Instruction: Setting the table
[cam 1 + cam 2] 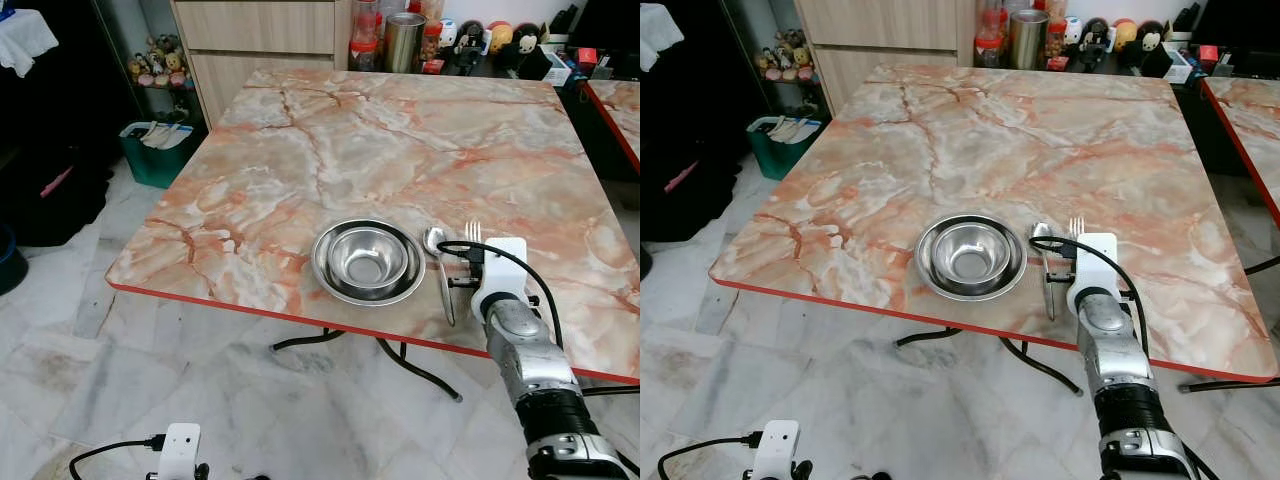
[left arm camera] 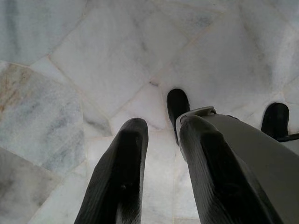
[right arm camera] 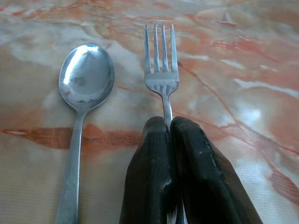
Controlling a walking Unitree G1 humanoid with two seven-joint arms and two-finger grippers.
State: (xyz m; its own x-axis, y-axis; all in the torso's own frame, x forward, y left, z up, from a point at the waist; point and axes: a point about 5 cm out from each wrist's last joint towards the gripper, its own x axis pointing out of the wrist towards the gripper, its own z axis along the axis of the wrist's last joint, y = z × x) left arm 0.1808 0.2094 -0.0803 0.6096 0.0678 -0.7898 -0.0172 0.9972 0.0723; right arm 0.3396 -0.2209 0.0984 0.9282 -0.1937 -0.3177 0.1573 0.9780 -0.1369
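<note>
Your right gripper (image 3: 170, 133) is clamping the silver metal fork (image 3: 161, 70), laying it beside the steel spoon (image 3: 84, 88) to finish the setting.

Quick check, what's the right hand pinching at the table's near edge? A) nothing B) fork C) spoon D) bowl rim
B: in the right wrist view the right hand has its black fingers closed around the handle of the fork, while the spoon lies untouched beside it on the table.

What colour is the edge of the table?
Red: the table's edge is a thin red strip under the pink-orange marble-pattern top, clearest in the left eye view.
</note>
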